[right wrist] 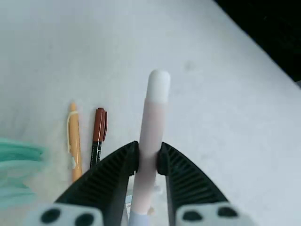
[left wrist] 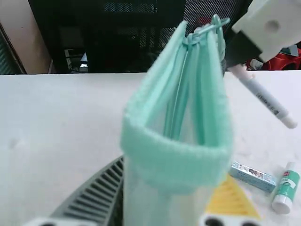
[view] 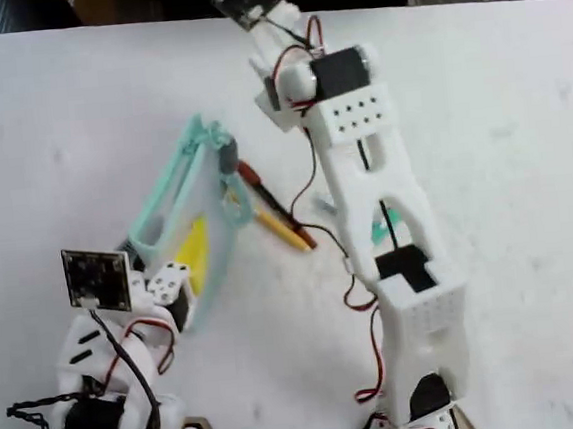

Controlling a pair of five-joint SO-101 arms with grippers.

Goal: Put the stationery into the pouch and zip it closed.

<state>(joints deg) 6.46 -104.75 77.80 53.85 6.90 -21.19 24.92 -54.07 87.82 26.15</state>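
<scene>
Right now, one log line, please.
left gripper: grips pouch | right gripper: grips white pen | yellow pen, brown pen: on table

White table (view: pixel 518 104), dark mesh furniture (left wrist: pixel 141 28) behind

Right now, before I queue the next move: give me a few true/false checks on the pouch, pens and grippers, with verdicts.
1. The right gripper is shut on a white pen. True.
2. The pouch is zipped closed. False: its mouth is open.
3. The orange pen and brown pen are inside the pouch. False: both lie on the table beside it.
4. The left gripper holds the pouch. True.
</scene>
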